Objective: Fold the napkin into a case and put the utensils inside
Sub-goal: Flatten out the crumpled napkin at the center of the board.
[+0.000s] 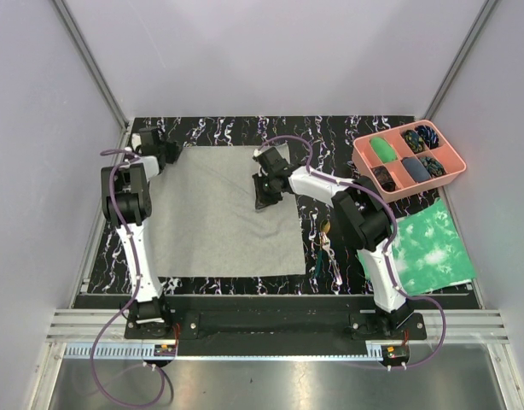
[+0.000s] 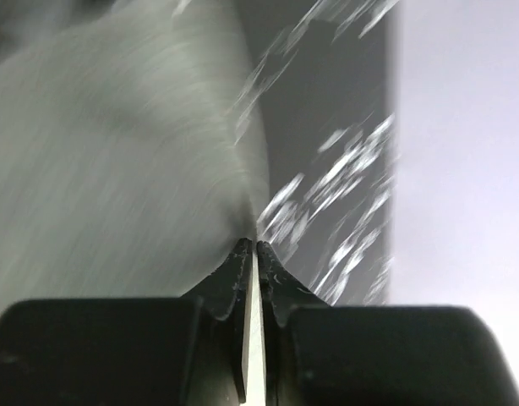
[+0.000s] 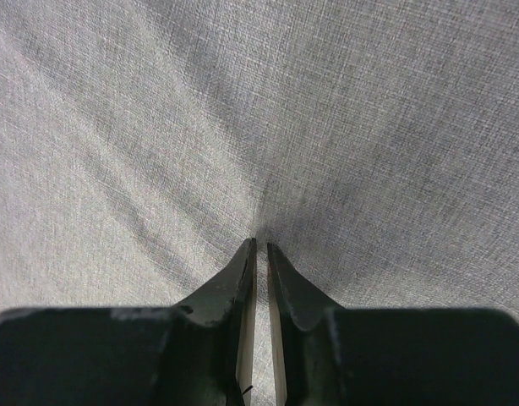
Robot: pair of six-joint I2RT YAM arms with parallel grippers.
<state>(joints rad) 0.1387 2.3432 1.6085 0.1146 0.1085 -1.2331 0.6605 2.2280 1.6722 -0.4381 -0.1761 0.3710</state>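
The plain grey napkin (image 1: 219, 222) lies spread on the black marbled mat. My left gripper (image 1: 166, 154) is at its far left corner. In the left wrist view the jaws (image 2: 254, 244) are shut, with the napkin's (image 2: 116, 169) edge pinched between them; that view is blurred. My right gripper (image 1: 264, 195) is over the napkin's far right part. Its jaws (image 3: 259, 243) are shut on a pinch of the napkin (image 3: 158, 127), with creases radiating from the tips. The utensils (image 1: 323, 243) lie right of the napkin, in plain view beside the right arm. No case shape shows.
A pink compartmented tray (image 1: 441, 175) holding dark and green items stands at the far right. A green-and-white mottled sheet (image 1: 428, 248) lies at the near right. Grey walls enclose the back and sides.
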